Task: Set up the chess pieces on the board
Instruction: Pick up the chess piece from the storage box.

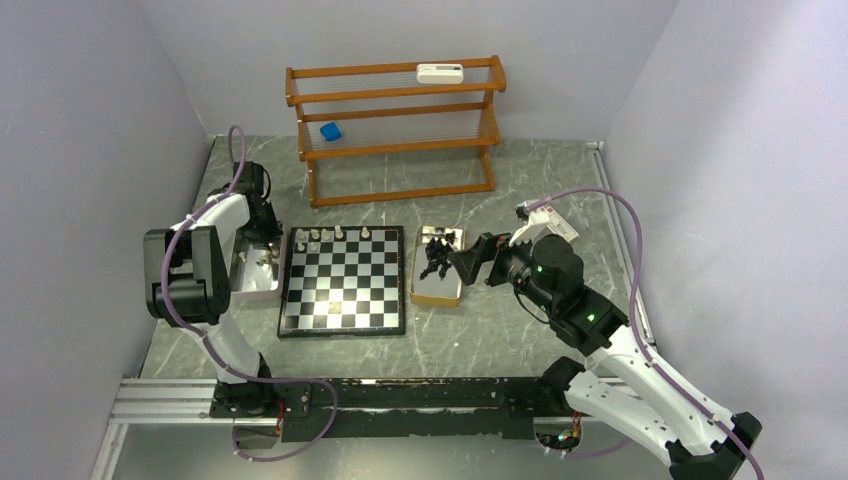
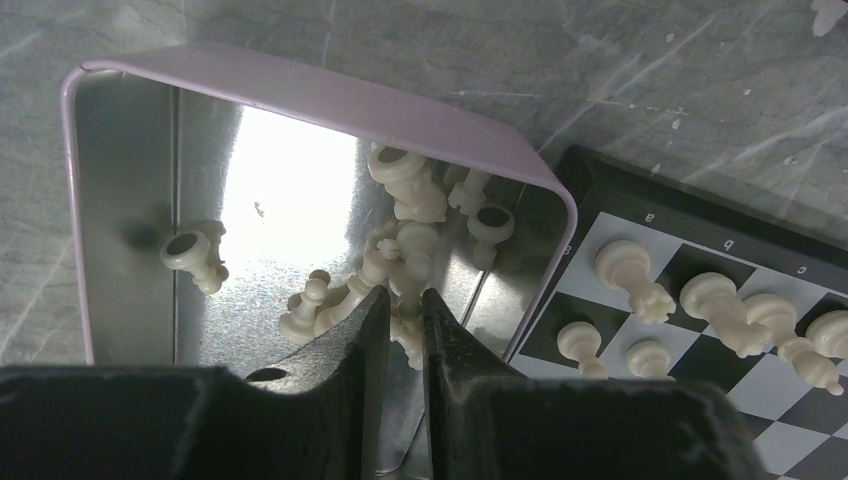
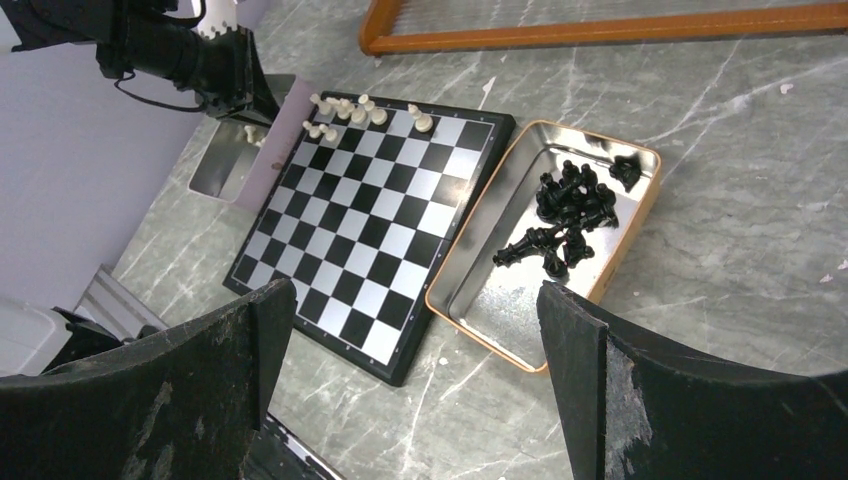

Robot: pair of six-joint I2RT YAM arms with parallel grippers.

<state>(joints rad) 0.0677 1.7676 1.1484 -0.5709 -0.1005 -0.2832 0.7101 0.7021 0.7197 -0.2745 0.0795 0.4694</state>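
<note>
The board lies flat between two metal trays. Several cream chess pieces stand along its far rows, also seen in the left wrist view and the right wrist view. My left gripper is down in the left tray, closing on a cream piece among several loose cream ones. My right gripper hangs open and empty above the table, near the right tray. Black chess pieces lie heaped in that tray.
A wooden rack stands at the back with a blue cube and a white device on it. Grey walls close in both sides. The left tray touches the board's left edge.
</note>
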